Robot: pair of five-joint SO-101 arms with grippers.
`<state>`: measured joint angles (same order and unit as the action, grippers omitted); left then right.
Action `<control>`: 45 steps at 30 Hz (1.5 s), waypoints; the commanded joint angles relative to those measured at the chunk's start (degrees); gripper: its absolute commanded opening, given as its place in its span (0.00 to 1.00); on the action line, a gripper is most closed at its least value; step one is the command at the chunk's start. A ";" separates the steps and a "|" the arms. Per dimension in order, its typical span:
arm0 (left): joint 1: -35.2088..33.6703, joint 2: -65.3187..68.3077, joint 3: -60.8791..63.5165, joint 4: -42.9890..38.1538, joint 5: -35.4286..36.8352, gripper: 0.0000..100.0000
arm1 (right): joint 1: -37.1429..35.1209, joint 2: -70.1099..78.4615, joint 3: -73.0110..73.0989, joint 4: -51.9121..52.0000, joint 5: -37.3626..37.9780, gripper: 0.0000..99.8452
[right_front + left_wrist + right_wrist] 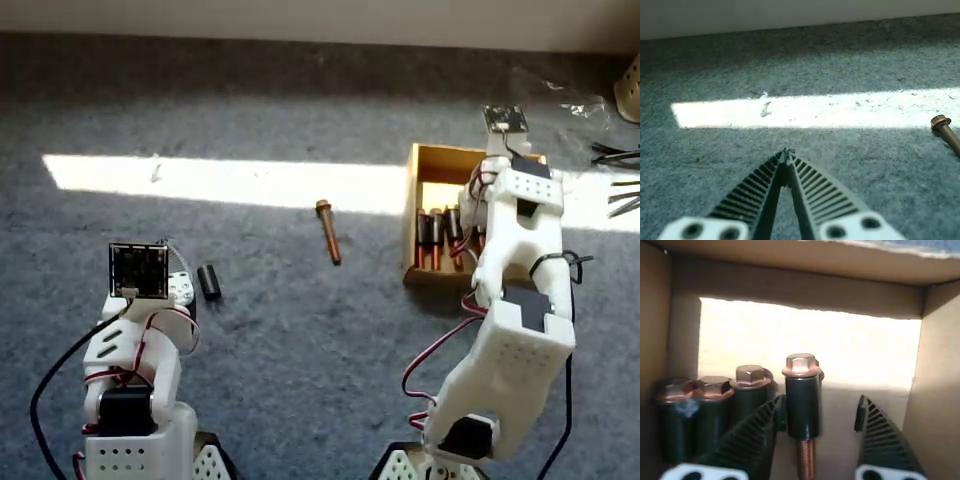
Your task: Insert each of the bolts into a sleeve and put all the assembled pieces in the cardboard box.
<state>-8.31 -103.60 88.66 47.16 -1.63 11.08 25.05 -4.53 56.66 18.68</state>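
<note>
The counter (300, 350) was covered in grey carpet, with a bright band of sunlight (200, 180) running across it. A copper-coloured bolt (328, 232) lay loose near the middle. A short black sleeve (208, 281) lay well apart on one side, an open cardboard box (412, 215) sat on the other, and dark cables (615, 155) lay beyond the box.

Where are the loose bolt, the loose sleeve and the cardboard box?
loose bolt (328, 233), high view, middle of its shaft.
loose sleeve (208, 281), high view, middle of its side.
cardboard box (411, 218), high view, its left wall.
</note>
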 commanded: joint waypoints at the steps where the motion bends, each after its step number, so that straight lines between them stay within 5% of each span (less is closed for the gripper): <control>1: 0.92 -0.66 -0.66 -0.09 -0.09 0.01 | 0.48 -3.38 -3.03 0.31 0.70 0.20; 9: 1.80 -0.66 -0.66 -0.09 -0.09 0.01 | -2.86 -16.92 -2.95 9.27 0.70 0.20; 19: 1.71 -0.75 -0.92 -0.09 -0.09 0.01 | -16.31 -29.58 -2.77 19.30 0.35 0.20; 28: 1.63 -0.75 -1.45 0.09 -0.09 0.01 | -27.91 -36.09 -2.42 21.49 0.26 0.20; 45: -3.03 -0.75 -1.36 0.09 0.00 0.01 | -38.55 -35.91 5.85 20.97 0.53 0.20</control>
<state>-10.15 -103.60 88.66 47.16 -1.63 -24.44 -8.44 1.19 77.93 18.86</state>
